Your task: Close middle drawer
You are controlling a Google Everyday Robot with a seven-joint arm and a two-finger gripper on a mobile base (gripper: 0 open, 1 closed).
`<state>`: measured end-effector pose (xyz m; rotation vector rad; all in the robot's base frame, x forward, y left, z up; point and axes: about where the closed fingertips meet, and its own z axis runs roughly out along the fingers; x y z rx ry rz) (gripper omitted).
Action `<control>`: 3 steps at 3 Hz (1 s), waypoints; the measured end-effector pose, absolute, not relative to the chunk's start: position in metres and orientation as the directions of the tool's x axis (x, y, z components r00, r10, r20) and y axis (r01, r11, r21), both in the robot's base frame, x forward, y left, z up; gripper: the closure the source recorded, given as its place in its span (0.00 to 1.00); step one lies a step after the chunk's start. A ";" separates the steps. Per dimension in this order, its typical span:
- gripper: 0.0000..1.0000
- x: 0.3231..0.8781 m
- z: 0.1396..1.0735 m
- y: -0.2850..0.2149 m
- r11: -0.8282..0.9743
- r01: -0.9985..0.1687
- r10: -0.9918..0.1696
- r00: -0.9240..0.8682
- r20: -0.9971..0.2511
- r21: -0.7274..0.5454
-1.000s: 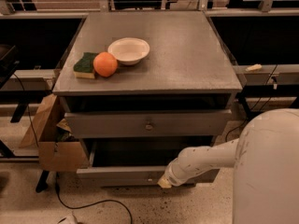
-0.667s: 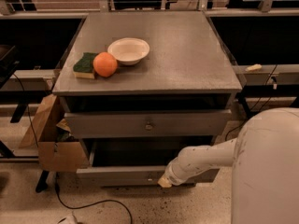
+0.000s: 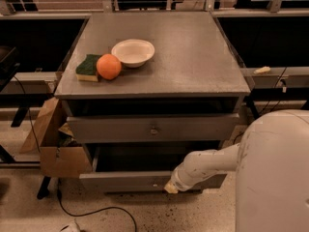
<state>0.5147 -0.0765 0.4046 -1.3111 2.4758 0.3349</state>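
Matt grey metal middle drawer [image 3: 120,181], smooth plastic pincer [image 3: 170,188] at its front

Robot lab, hand [image 3: 170,187] at middle drawer [image 3: 125,181], cables [image 3: 96,210]

The hand [image 3: 170,188] is at the front of the middle drawer [image 3: 120,181].

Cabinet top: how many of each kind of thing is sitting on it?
White bowl: 1
Orange: 1
Green sponge: 1
Total: 3
The gripper is lower down, at the front of the pulled-out middle drawer.
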 end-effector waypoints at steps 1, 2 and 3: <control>0.05 0.519 0.406 -0.078 0.549 -0.835 -0.762 -0.519 -0.387 0.039; 0.00 0.511 0.407 -0.078 0.549 -0.835 -0.762 -0.519 -0.387 0.039; 0.00 0.505 0.406 -0.076 0.549 -0.835 -0.762 -0.519 -0.387 0.038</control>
